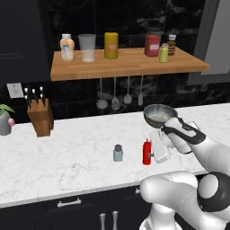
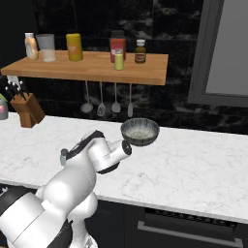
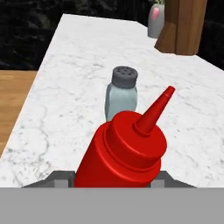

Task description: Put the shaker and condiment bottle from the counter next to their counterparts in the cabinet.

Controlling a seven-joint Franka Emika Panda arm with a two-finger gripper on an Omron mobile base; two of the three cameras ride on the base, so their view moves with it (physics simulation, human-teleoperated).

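1. Arm pose: the white arm rises from the base at the counter's front edge, elbow bulked low, forearm reaching forward with the hand turned sideways. In the left base view the gripper sits level with the condiment bottle, hand body just to the bottle's right.
2. Pincer state: in the hand view the red bottle sits between the two finger tips, its body close against the hand and spanning the space from one tip to the other. The jaws look closed in on it; real pad contact cannot be confirmed, as the bottle hides the pads.
3. Bottle leans toward the back wall in the gripper, near the front part of the worktop, nozzle pointing up.
4. The shaker stands upright just left of the bottle in the left base view, apart from it. In the hand view the shaker lies directly beyond the bottle along the gripper's axis.
5. Open room: bare marble spreads left of the shaker and toward the back wall. A metal bowl sits behind the hand, near the wrist.
6. Further left and back: a wooden knife block.
7. Above and behind: the cabinet, with a thick front edge overhanging hung utensils.
8. On it, the peach bottle stands at the left end; the yellow-green shaker is toward the right. Bare plank lies between the yellow jar and the red canister.
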